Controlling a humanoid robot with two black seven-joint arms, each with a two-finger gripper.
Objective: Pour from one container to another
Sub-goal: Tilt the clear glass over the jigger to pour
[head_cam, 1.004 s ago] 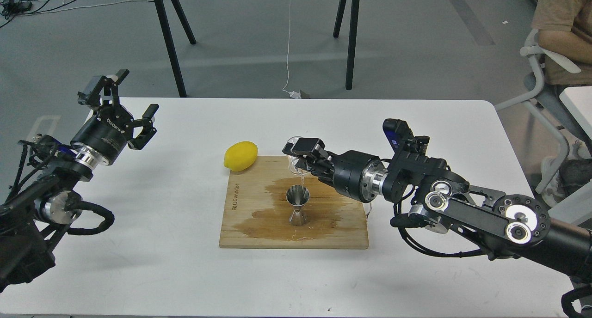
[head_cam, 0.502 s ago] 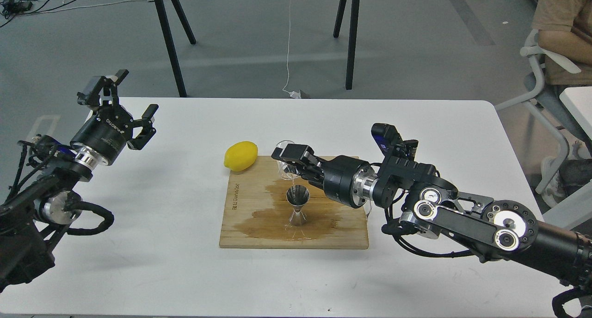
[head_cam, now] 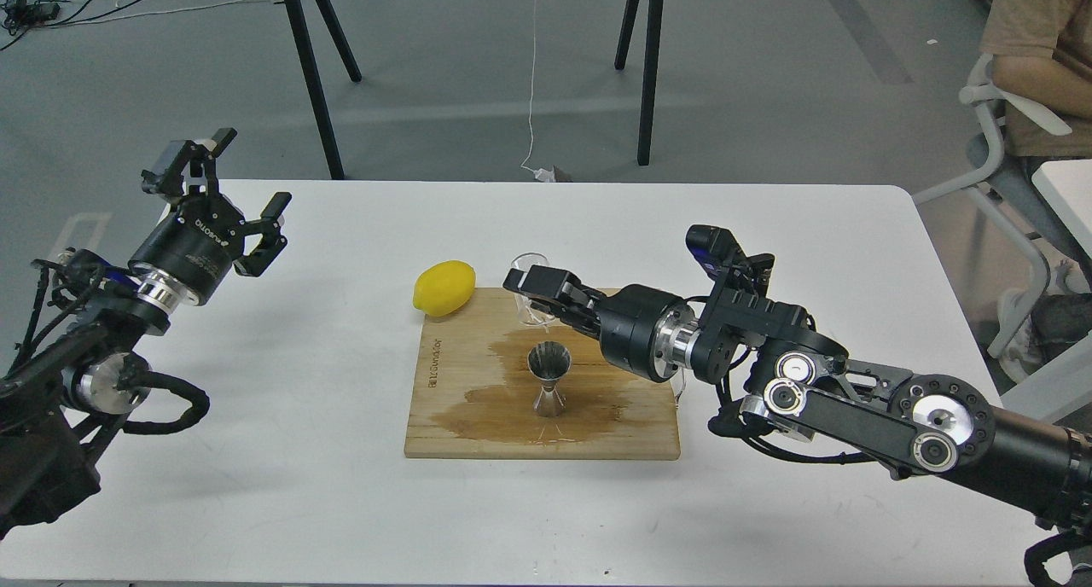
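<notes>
My right gripper (head_cam: pixel 536 287) is shut on the clear glass cup (head_cam: pixel 529 273), which it holds nearly upright just above and behind the steel jigger (head_cam: pixel 548 377). The hourglass-shaped jigger stands upright in the middle of the wooden cutting board (head_cam: pixel 648 438), ringed by a dark wet stain. No stream shows between cup and jigger. My left gripper (head_cam: pixel 241 188) hovers open and empty over the table's far left edge, well away from the board.
A yellow lemon (head_cam: pixel 444 287) lies at the board's back left corner on the white table (head_cam: pixel 281 485). A seated person and chair (head_cam: pixel 1015 143) are at the far right, and black table legs (head_cam: pixel 311 66) stand behind.
The right gripper has swung the glass cup back from a tipped pouring tilt to nearly upright and shifted it slightly left and back. The thin stream has stopped. The left arm is still.
</notes>
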